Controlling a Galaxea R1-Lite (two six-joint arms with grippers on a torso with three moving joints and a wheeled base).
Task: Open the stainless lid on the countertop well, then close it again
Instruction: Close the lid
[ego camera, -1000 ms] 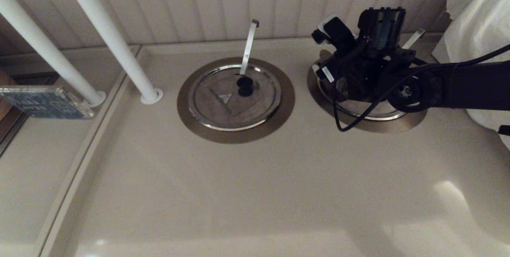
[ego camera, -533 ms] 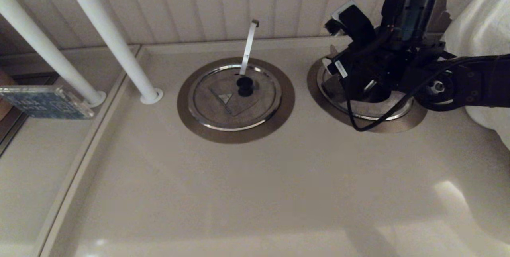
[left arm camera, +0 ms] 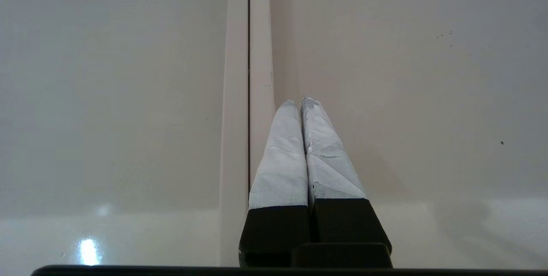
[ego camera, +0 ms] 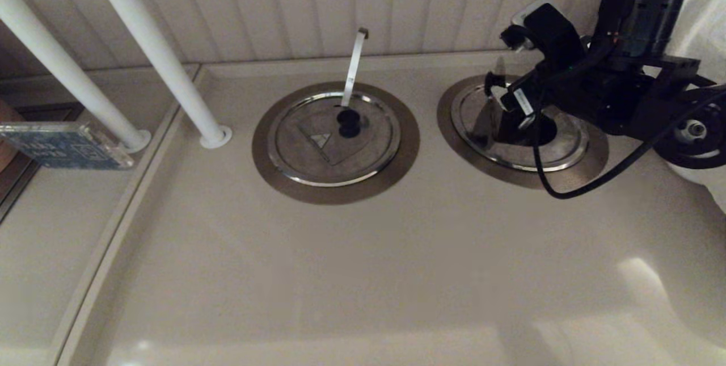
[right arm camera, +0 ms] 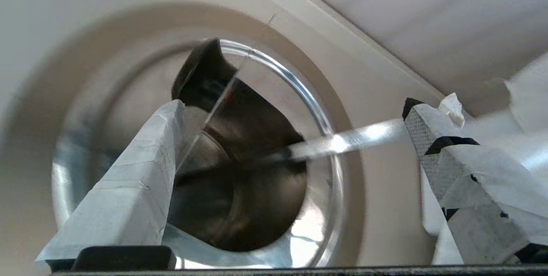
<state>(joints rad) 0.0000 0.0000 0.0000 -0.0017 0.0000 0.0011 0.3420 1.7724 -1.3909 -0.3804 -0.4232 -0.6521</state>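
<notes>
The stainless lid (ego camera: pixel 558 147) sits in the right countertop well, inside its wide steel ring (ego camera: pixel 573 176). Its wedge flap (ego camera: pixel 499 91) stands raised, and a dark opening (ego camera: pixel 524 130) shows below it. In the right wrist view the flap's black knob (right arm camera: pixel 201 75) and the slanted metal strip (right arm camera: pixel 342 143) show. My right gripper (right arm camera: pixel 293 105) hangs open above the lid, with the strip running between its fingers and one finger (right arm camera: pixel 137 182) next to the raised flap. I cannot tell if they touch. My left gripper (left arm camera: pixel 299 99) is shut and empty over a counter seam, out of the head view.
The twin lid (ego camera: pixel 317 156) with its near-vertical strip (ego camera: pixel 354 65) lies shut to the left. Two white poles (ego camera: pixel 164 65) rise at the back left, beside a blue box (ego camera: pixel 62 144). A white cloth (ego camera: pixel 692 20) hangs at the right, behind my right arm (ego camera: pixel 624 99).
My right arm has drawn away to the right and back, uncovering the lid. The flap now stands up and the dark opening shows.
</notes>
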